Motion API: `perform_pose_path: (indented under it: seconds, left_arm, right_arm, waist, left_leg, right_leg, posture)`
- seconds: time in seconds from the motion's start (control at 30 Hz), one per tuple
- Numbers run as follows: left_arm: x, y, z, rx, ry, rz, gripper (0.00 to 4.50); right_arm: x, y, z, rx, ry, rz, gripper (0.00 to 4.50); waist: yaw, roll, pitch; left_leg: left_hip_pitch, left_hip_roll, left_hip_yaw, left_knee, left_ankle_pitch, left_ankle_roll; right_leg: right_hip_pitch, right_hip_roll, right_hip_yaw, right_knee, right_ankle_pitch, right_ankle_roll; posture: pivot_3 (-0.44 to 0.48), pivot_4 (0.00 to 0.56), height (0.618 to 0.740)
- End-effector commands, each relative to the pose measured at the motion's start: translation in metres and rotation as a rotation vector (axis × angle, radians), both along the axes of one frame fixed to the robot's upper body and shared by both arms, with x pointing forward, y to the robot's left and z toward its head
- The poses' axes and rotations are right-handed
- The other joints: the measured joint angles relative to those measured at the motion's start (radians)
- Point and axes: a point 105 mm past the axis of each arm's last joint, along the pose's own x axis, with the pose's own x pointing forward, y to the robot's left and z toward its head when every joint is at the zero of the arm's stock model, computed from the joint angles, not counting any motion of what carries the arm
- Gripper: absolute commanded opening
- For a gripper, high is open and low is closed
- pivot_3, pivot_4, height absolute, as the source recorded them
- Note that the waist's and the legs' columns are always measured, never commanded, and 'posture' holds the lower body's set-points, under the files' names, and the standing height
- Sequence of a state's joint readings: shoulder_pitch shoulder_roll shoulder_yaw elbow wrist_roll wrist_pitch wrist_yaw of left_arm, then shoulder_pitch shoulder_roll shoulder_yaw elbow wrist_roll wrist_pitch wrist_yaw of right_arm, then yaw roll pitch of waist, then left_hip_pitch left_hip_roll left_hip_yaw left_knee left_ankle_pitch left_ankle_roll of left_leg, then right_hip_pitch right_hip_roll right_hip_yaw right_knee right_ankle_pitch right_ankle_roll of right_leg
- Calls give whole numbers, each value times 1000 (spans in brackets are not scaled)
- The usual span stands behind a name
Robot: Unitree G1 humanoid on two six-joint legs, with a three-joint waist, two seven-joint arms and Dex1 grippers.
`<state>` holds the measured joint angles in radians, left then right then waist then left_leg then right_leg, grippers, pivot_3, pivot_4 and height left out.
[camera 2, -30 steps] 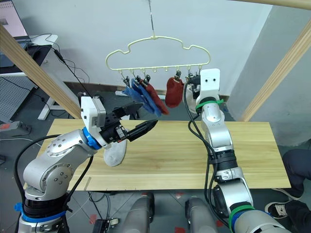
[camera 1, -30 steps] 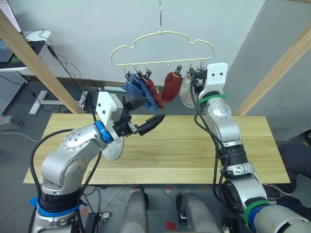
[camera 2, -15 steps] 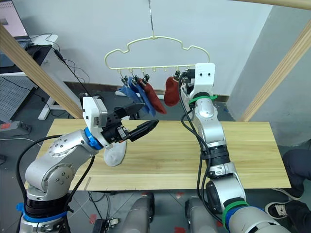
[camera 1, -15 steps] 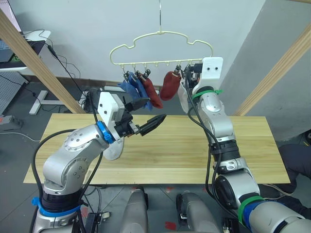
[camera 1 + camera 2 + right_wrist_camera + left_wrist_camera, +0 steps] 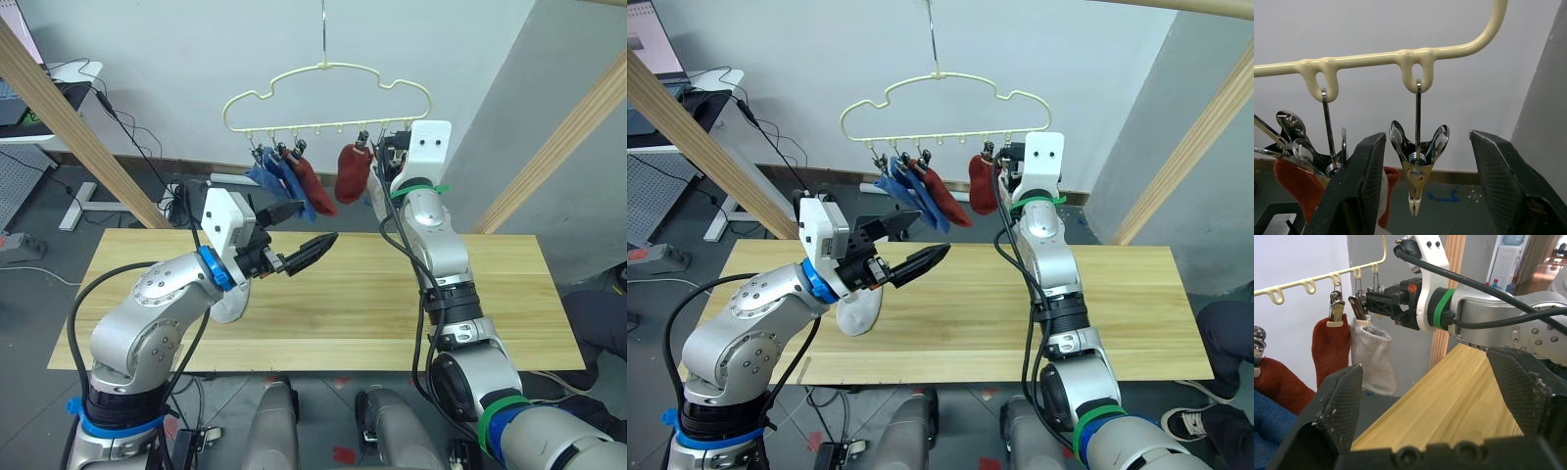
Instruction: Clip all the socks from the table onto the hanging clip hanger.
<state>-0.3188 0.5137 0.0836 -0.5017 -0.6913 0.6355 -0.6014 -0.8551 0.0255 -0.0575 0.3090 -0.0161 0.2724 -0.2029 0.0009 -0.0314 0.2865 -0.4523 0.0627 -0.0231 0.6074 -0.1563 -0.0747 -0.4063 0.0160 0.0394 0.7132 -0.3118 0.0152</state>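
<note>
Flanking an empty clip (image 5: pixel 1419 169) with spread right gripper (image 5: pixel 1425 196) fingers, touching nothing; left gripper (image 5: pixel 299 233) also spread, empty, above table (image 5: pixel 509 294).

Two thick square-edged wooden poles slant up at the sides: the left pole (image 5: pixel 73 117) crosses the upper left corner, and the right pole (image 5: pixel 563 147) leans against the grey wall. Behind everything stands a white wall (image 5: pixel 176 69). At the far left, a white desk (image 5: pixel 59 83) with a metal leg frame (image 5: pixel 83 201) stands on the dark floor, and black cables (image 5: pixel 132 137) hang from it. A dark shoe with a white sole (image 5: pixel 1193 421) lies on the floor at the lower right.
</note>
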Motion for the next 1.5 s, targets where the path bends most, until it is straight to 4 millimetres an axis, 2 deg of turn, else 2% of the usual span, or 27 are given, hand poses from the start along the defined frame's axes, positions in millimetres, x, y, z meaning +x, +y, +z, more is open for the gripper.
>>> perform_pose_path:
  seconds: [0.03, 0.13, 0.27, 0.33, 1.0, 1.23, 1.5]
  left_arm:
    - [-8, -3, 7, 11, -60, -18, 4500]
    - [-8, -3, 7, 9, -60, -17, 4500]
    - [-8, -3, 7, 8, -59, -19, 4500]
    - [-8, -3, 7, 8, -59, -19, 4500]
    - [-7, -4, 7, 6, -62, -19, 4500]
    - [-7, -5, 8, 5, -65, -18, 4500]
    - [-7, -5, 7, 8, -66, -15, 4500]
  right_arm:
    - [-4, 3, 21, 15, -66, 0, 2656]
    - [-5, 3, 22, 14, -69, -1, 1995]
    - [-6, 6, 24, 12, -77, 5, 518]
    - [-7, 7, 26, 11, -82, 7, 128]
    - [-9, 11, 29, -4, -91, 26, 130]
    - [-9, 9, 29, -4, -94, 12, 2603]
    - [-8, 12, 32, -1, -97, 19, 2603]
  waist:
    - [0, 0, 0]
    - [0, 0, 0]
    - [0, 0, 0]
    - [0, 0, 0]
    - [0, 0, 0]
    - [0, 0, 0]
    - [0, 0, 0]
  left_leg:
    - [0, 0, 0, 0, 0, 0]
    - [0, 0, 0, 0, 0, 0]
    - [0, 0, 0, 0, 0, 0]
    - [0, 0, 0, 0, 0, 0]
    - [0, 0, 0, -1, 0, 0]
    - [0, 0, 0, -1, 0, 0]
    - [0, 0, 0, -1, 0, 0]
  right_leg:
    - [0, 0, 0, 0, 0, 0]
    - [0, 0, 0, 0, 0, 0]
    - [0, 0, 0, 0, 0, 0]
    - [0, 0, 0, 0, 0, 0]
    - [0, 0, 0, 0, 0, 0]
    - [0, 0, 0, -1, 0, 0]
    - [0, 0, 0, -1, 0, 0]
  posture:
    - [137, 257, 740]
    - [137, 257, 740]
    - [137, 257, 740]
    - [137, 257, 740]
    - [137, 257, 740]
    - [134, 249, 740]
    - [134, 252, 740]
